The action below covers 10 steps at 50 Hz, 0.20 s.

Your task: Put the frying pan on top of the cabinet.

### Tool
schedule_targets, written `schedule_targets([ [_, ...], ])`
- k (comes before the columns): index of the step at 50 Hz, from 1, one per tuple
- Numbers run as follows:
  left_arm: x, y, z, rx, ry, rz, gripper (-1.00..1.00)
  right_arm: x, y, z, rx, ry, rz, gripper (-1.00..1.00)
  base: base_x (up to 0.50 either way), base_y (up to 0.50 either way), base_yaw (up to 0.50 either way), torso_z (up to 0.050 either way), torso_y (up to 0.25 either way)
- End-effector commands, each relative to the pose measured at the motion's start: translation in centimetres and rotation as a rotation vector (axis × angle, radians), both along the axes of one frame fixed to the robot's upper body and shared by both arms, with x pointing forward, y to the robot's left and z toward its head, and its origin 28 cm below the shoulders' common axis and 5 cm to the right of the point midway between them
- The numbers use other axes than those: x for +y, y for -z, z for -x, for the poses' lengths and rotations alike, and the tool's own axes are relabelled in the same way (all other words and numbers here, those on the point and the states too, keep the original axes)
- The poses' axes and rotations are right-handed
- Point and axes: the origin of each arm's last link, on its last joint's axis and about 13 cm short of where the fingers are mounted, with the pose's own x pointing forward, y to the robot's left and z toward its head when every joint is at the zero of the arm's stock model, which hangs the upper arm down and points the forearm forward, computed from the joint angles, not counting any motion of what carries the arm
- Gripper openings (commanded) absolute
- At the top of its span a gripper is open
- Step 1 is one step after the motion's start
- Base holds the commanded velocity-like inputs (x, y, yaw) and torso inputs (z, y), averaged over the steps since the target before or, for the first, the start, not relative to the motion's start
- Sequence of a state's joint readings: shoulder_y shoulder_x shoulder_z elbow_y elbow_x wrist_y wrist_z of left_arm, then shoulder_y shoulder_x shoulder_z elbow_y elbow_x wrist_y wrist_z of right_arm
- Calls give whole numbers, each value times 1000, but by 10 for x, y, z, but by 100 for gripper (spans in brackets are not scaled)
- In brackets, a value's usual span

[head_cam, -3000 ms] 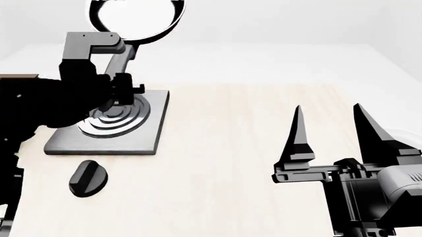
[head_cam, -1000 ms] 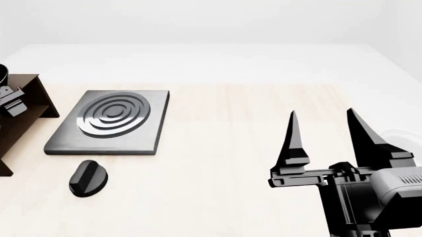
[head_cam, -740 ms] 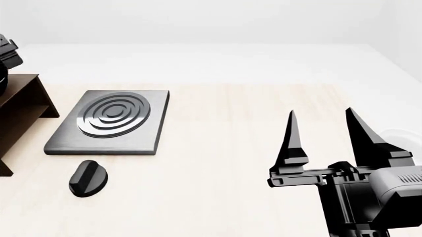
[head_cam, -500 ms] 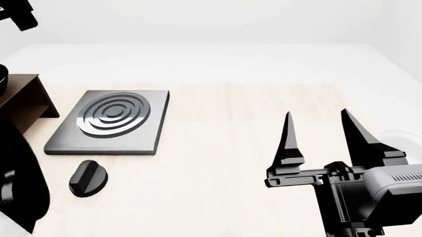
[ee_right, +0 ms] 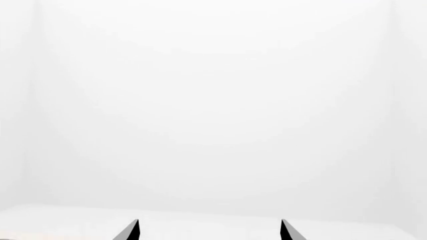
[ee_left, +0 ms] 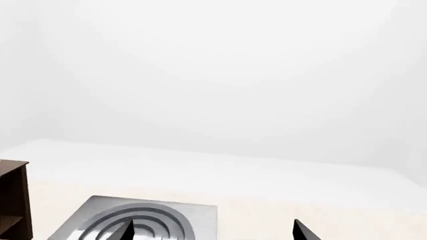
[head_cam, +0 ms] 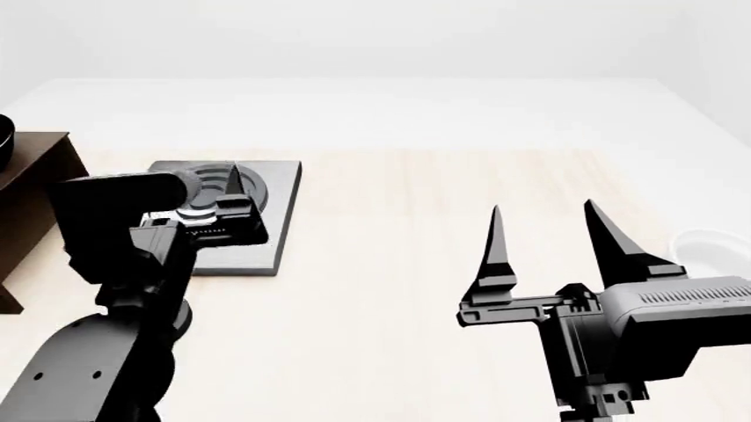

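I stand at a wide pale wooden table (head_cam: 399,290) in a plain white room with bare walls. At the table's far left edge sits the cabinet (head_cam: 30,207), a dark brown wooden box with its flat top level and its open side showing an inner shelf. Only a sliver of the frying pan (head_cam: 5,141) shows, a black curved edge resting on the cabinet's top at the picture's border; its handle is out of sight, so I cannot tell which way its long axis points.

Just right of the cabinet lies a flat grey hotplate (head_cam: 264,215) with raised concentric rings. My left arm rises from the lower left, forearm angled up and forward, so that my left gripper (ee_left: 212,231) hovers above the hotplate, its two black fingertips spread wide apart with nothing between them.

My right gripper (head_cam: 546,237) reaches forward over bare table at the right, its two long pointed fingers also parted wide and holding nothing. A small white bowl (head_cam: 710,242) sits at the right edge, beside that arm.
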<state>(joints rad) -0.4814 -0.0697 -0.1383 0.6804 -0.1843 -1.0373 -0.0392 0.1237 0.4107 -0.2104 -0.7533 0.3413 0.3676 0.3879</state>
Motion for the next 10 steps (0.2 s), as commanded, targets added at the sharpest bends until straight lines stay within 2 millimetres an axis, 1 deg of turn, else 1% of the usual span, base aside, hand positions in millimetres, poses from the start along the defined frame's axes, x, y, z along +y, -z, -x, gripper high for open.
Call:
schedule_targets([
  [1, -11, 25, 25, -4, 49, 53, 100, 1, 2, -6, 8, 17, 14, 100, 0, 0, 0, 0, 0],
  [10, -18, 35, 25, 26, 90, 33, 100, 2, 8, -9, 21, 20, 8, 100, 0, 0, 0, 0, 0],
])
